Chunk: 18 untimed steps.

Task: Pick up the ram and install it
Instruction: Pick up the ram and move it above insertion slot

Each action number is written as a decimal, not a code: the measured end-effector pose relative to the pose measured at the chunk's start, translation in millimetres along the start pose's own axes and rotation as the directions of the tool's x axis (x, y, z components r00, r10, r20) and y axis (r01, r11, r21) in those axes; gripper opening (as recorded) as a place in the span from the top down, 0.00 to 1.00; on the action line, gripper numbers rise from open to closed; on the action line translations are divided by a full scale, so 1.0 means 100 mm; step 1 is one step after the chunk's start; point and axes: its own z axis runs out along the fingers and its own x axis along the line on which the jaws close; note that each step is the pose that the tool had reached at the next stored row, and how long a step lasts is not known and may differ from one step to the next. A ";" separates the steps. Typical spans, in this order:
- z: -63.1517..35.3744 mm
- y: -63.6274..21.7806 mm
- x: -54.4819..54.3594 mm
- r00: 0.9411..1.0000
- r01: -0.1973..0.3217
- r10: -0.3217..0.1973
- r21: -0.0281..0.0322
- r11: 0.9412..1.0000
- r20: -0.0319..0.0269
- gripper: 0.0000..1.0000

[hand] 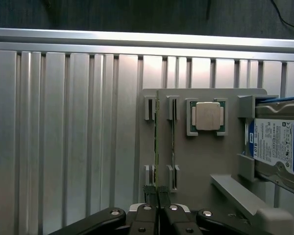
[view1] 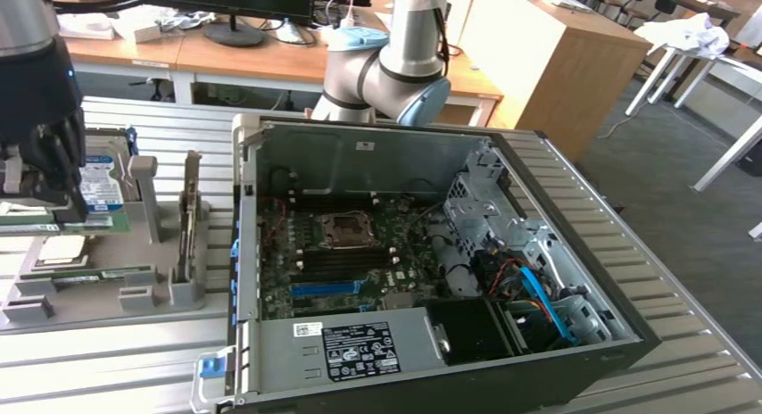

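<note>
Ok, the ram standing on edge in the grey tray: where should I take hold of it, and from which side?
Take the ram by its flat faces at mid-length, between the end holders, coming straight down from above. It stands on its long edge in the tray, so probably only the upper edge is free.

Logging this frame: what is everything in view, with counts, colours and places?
PC case: one, black, open, on the table
holder: one, grey, beside the case, on the exterior view's left
ram: two, green, one gripped, one in a holder slot
processor: one, silver, in the holder beside the ram
hard drive: one, blue-labelled, upright in the holder
expansion card: one, dark, upright, holder's case side
monitor: one, black, desk behind
arm: one, grey, behind the case
end effector: one, black, holding a ram near its middle
</note>
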 end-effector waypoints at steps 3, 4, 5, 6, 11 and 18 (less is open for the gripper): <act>-0.060 -0.001 0.00 1.000 0.000 0.000 0.000 1.000 0.000 0.88; -0.080 -0.001 0.00 1.000 0.000 0.000 0.000 1.000 0.000 0.88; -0.099 -0.001 0.00 1.000 0.000 0.000 0.000 1.000 0.000 0.88; -0.118 -0.002 0.00 1.000 0.000 0.000 0.000 1.000 0.000 0.88; -0.221 -0.003 0.00 1.000 0.000 0.000 0.000 1.000 0.000 0.88; -0.367 -0.006 0.00 1.000 0.000 0.000 0.000 1.000 0.000 0.88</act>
